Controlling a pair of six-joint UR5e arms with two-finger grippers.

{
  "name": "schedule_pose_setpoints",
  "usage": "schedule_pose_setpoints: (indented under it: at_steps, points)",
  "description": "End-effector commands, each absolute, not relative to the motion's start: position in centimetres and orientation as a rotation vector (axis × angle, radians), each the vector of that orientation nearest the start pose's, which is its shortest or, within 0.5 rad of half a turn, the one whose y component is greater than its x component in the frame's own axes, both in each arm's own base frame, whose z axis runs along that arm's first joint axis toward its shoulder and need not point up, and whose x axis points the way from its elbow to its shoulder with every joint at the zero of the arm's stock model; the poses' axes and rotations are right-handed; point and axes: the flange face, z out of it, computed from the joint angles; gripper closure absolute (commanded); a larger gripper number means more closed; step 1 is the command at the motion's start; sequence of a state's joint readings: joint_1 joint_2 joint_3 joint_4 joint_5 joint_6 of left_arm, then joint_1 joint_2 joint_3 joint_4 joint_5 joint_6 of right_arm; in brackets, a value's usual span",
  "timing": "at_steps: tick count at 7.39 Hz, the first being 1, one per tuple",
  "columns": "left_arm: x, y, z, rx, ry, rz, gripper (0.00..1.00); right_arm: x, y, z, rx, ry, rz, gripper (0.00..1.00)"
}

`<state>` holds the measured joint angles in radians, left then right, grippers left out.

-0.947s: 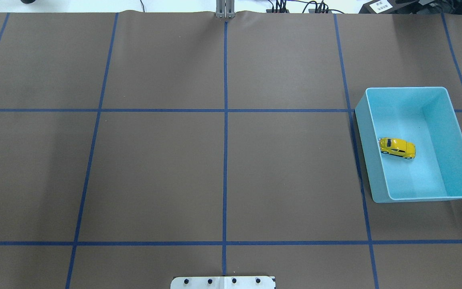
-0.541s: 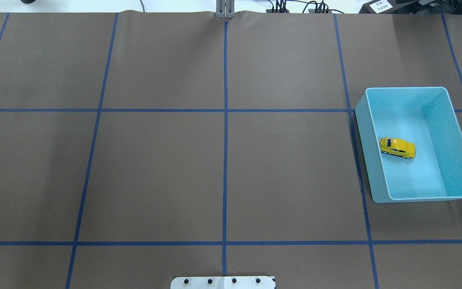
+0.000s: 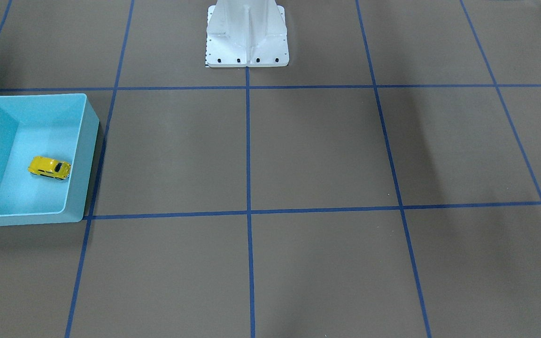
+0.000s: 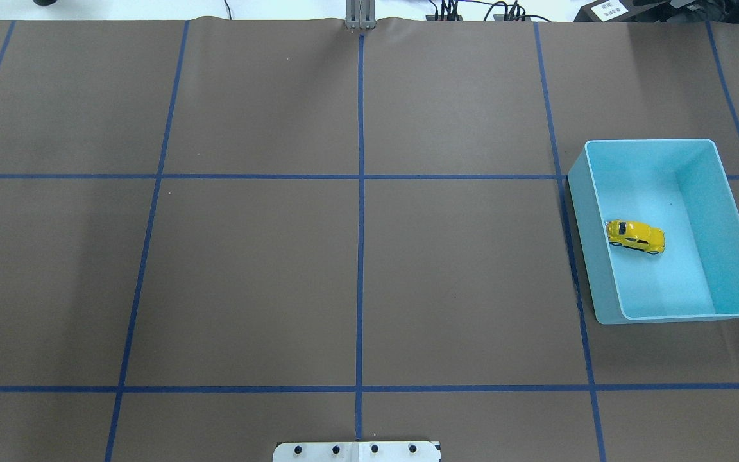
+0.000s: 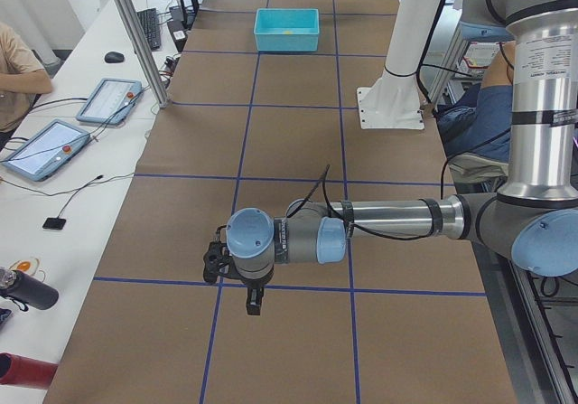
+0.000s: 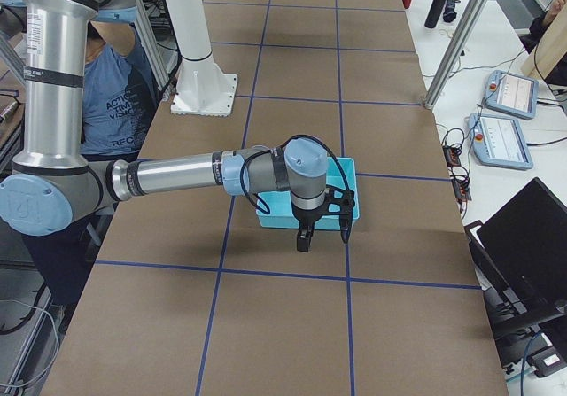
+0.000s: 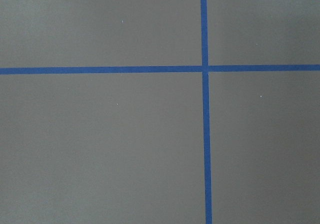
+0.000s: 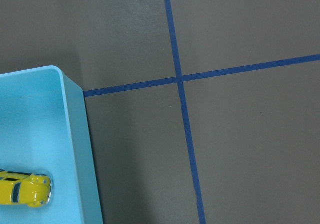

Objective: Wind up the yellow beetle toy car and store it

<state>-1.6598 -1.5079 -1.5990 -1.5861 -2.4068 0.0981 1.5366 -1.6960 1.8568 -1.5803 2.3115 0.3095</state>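
Over on the left side, the left gripper (image 5: 255,303) hangs above bare brown table (image 4: 247,276), well apart from everything (can't tell if its fingers are apart or together). Further right, the right gripper (image 6: 302,239), same story on the fingers, hovers just outside the turquoise bin (image 4: 595,256). The yellow beetle toy car (image 4: 636,236) sits inside, lengthwise across the bin's short side, so the right gripper is clearly nearer.
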Motion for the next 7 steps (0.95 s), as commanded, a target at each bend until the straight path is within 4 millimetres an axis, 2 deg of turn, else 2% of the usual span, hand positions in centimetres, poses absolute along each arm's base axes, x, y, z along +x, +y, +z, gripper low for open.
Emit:
schedule_pose_setpoints:
  at_steps: [1, 7]
  points:
    - [-10.05, -45.65, 66.94, 0.059, 0.833, 0.0, 0.0, 5.31, -44.41, 58.38, 0.01, -0.753, 0.213, 0.0]
    - [-10.05, -45.65, 66.94, 0.059, 0.833, 0.0, 0.0, 5.45, -44.19, 58.5, 0.009, -0.754, 0.214, 0.0]
